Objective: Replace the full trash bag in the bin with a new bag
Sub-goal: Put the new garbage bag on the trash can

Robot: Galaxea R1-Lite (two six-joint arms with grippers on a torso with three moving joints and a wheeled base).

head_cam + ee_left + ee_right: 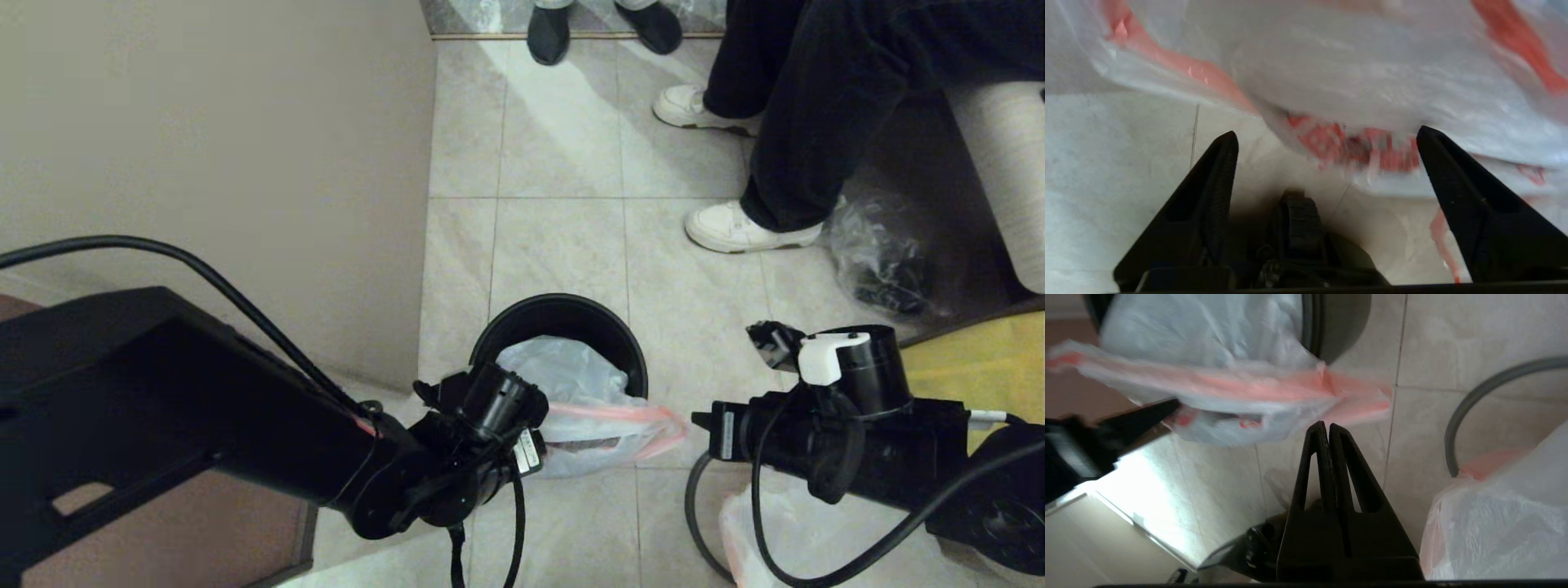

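Note:
The black bin (563, 322) stands on the tiled floor against the wall. The new bag (584, 392), thin and white, lies partly inside it, and its orange-red hem (1274, 386) hangs over the near rim. My left gripper (1327, 132) is open at the bag's near left edge, red print just past its fingertips (1224, 151). My right gripper (1327, 425) is shut and holds nothing, its tips just below the hem's right end. The full trash bag (1494, 522) sits on the floor at my right, under the right arm (833, 441). The grey rim ring (1470, 400) lies beside it.
A beige wall (245, 163) runs along the left of the bin. A seated person's legs and white shoes (735, 229) are beyond it, with a clear glossy bag (882, 253) and a yellow bag (980, 367) at the right. Another person's dark shoes (549, 33) stand at the far edge.

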